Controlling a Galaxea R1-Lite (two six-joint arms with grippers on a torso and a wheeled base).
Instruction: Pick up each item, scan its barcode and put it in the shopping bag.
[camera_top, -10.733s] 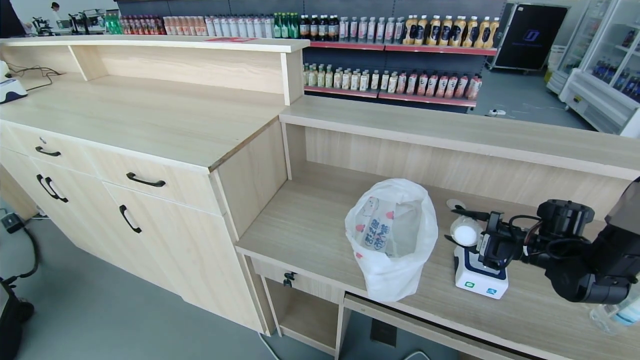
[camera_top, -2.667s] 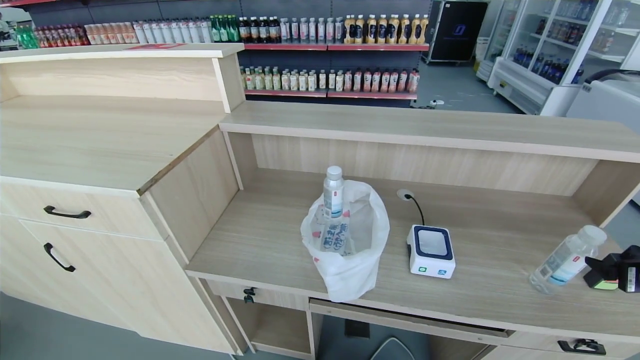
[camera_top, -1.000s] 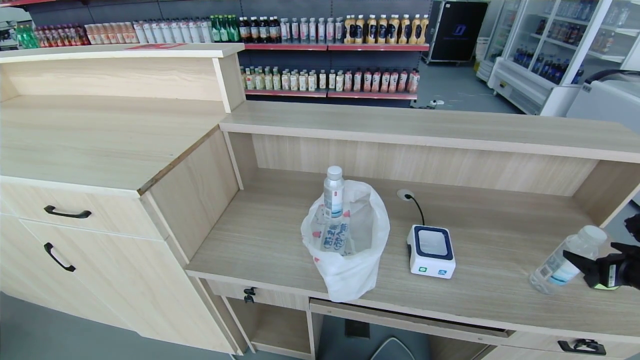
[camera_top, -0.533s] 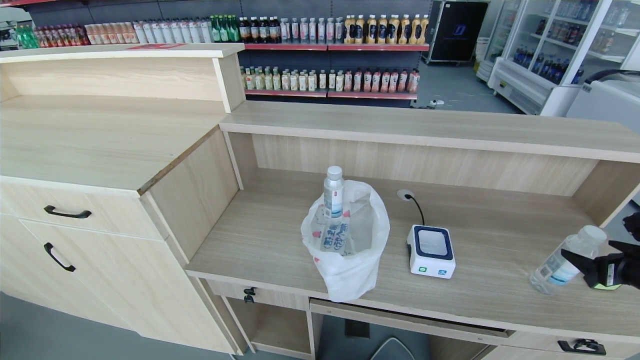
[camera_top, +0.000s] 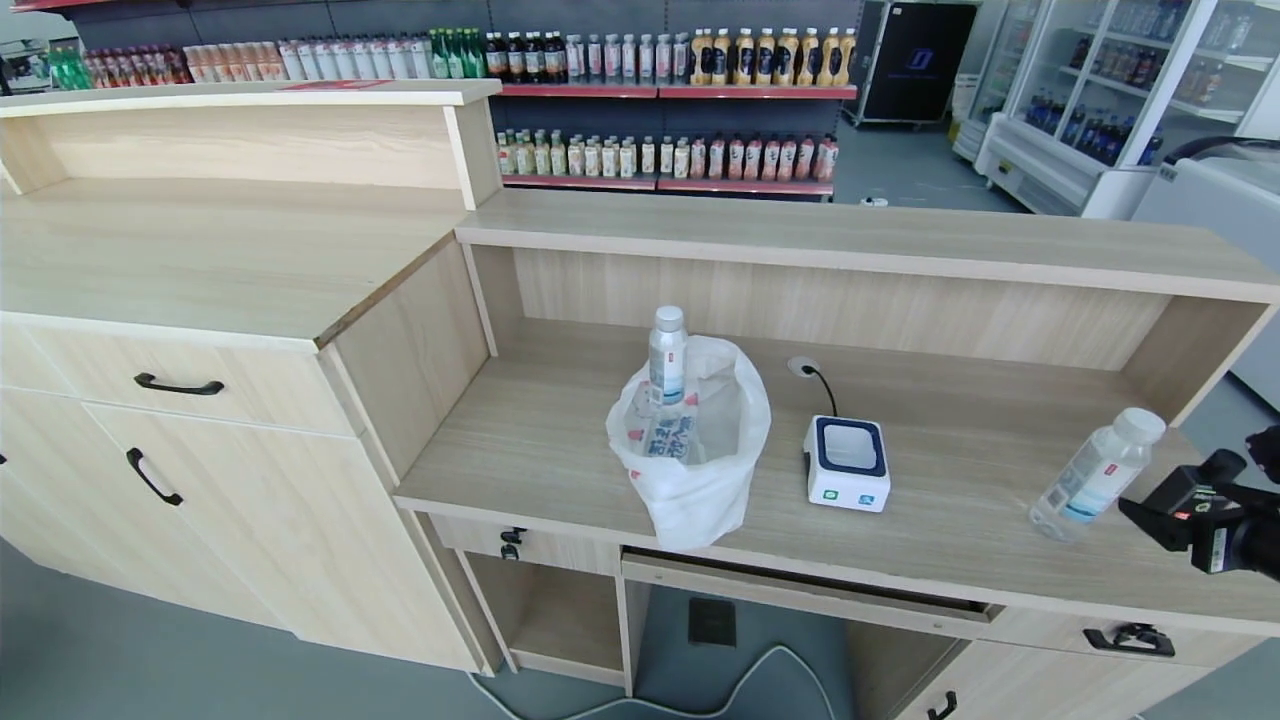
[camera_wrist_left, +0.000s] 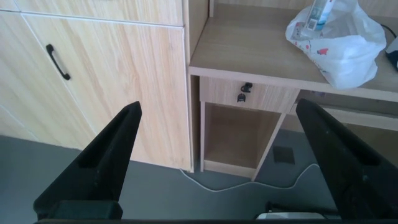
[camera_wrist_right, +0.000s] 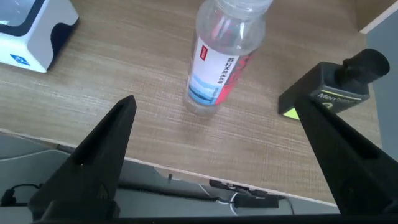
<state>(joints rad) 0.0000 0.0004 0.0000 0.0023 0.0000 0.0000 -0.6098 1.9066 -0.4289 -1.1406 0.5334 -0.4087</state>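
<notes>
Both grippers stand with fingers spread: right gripper (camera_wrist_right: 217, 107) near a clear plastic water bottle (camera_wrist_right: 224, 56) standing on the light wooden counter (camera_top: 960, 450), left gripper (camera_wrist_left: 217, 104) low before the cabinet (camera_wrist_left: 124, 68). A second clear bottle (camera_top: 667, 350) stands in the white plastic shopping bag (camera_top: 700, 500).

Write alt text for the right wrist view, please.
A clear water bottle stands on the wooden counter, ahead of the open right pincer. A white scanner is at one side of it, a black container at the other.
</notes>
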